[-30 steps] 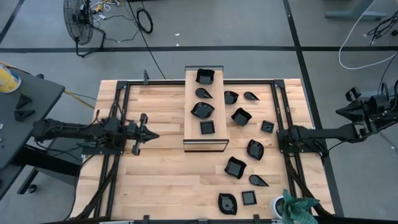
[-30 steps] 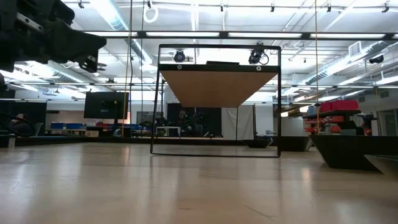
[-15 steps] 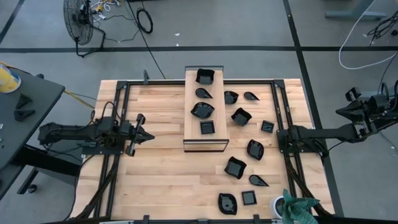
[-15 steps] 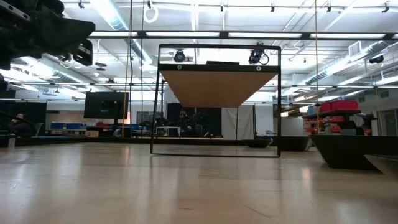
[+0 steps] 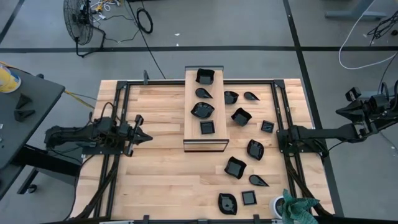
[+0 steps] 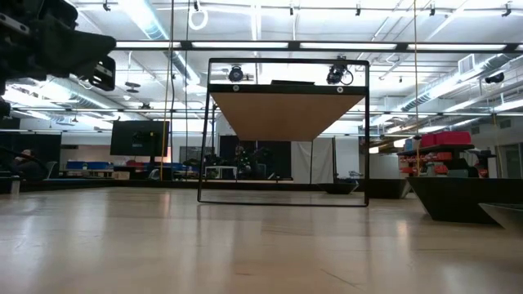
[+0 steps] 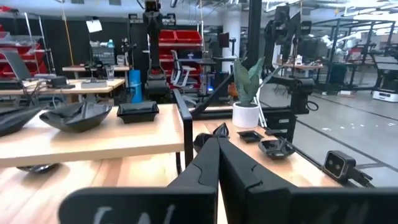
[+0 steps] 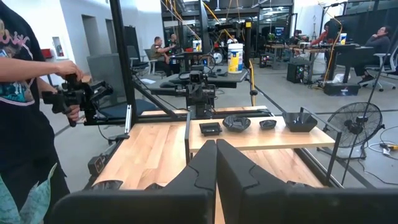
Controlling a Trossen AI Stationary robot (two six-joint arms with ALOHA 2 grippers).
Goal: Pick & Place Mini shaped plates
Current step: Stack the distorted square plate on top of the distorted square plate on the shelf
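Note:
Several small glossy black plates are in the high view. Some sit in a row on the long light wooden board (image 5: 192,134), among them a square one (image 5: 208,127) and a wavy one (image 5: 202,110). Others lie scattered on the table's right half, such as one plate (image 5: 235,167) near the middle. My left gripper (image 5: 144,137) hovers shut over the table's left part, well away from the board; its fingers meet in the left wrist view (image 7: 217,147). My right gripper (image 5: 281,133) waits shut at the table's right side (image 8: 216,150). Neither gripper holds anything.
Black frame rails (image 5: 121,118) run along both sides of the table. A white pot with a green plant (image 5: 287,206) stands at the near right corner. A person (image 8: 25,118) holding a device stands beyond the table's near side. Bare wood lies between my left gripper and the board.
My left arm has drawn back toward the table's left edge, away from the wooden board, its fingers staying shut. The plates and the right arm have kept still.

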